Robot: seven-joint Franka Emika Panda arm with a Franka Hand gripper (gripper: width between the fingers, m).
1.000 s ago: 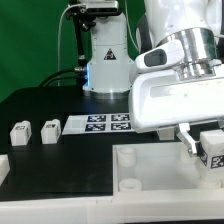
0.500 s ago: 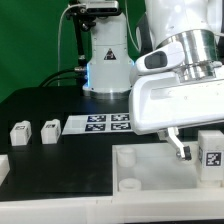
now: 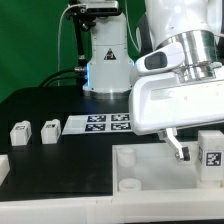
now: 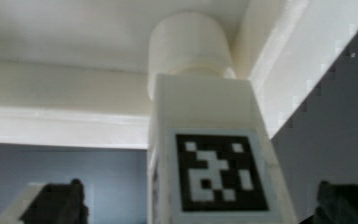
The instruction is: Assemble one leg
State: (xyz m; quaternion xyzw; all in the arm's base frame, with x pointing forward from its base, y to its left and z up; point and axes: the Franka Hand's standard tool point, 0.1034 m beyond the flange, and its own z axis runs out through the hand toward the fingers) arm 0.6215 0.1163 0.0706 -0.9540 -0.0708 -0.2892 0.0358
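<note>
A leg (image 3: 211,150), a white post with a black-and-white tag, stands upright on the near right corner of the large white tray (image 3: 150,178). My gripper (image 3: 203,150) straddles it. One dark finger (image 3: 179,147) hangs apart from the leg on the exterior view's left; the other finger is hidden. In the wrist view the leg (image 4: 202,110) fills the middle. My gripper (image 4: 201,205) is open, with dark gaps between the leg and both fingertips (image 4: 55,202). Two more legs (image 3: 19,132) (image 3: 49,131) lie on the black table at the exterior view's left.
The marker board (image 3: 100,123) lies flat behind the tray. The arm's white base (image 3: 105,60) stands at the back. A white part (image 3: 3,167) shows partly at the exterior view's left edge. A round socket (image 3: 127,155) marks the tray's near-left corner.
The visible finger has moved away from the leg toward the exterior view's left, opening a gap. The leg stays upright on the tray corner. Nothing differs over the last half second.
</note>
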